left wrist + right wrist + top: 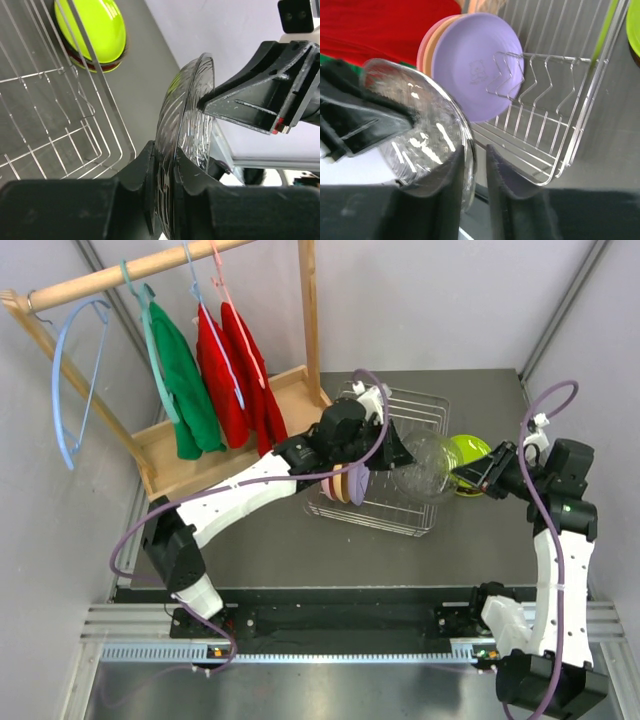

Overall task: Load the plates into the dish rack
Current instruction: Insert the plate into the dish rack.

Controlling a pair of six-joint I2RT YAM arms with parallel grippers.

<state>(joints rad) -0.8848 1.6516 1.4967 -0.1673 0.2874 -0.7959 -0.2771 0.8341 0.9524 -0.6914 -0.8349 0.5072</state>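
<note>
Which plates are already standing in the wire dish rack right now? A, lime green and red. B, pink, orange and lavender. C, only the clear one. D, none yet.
B: the pink plate, orange plate and lavender plate stand on edge together in the dish rack, while the lime green plate lies outside it and the clear plate is held up off it.

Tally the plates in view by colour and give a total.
Pink round plastic plate: 1
Orange-tan round plastic plate: 1
Lavender round plastic plate: 1
Clear round plate: 1
Lime green round plastic plate: 1
Dark red rim under the lime green one: at least 1, exact count hidden
Total: at least 6
</note>
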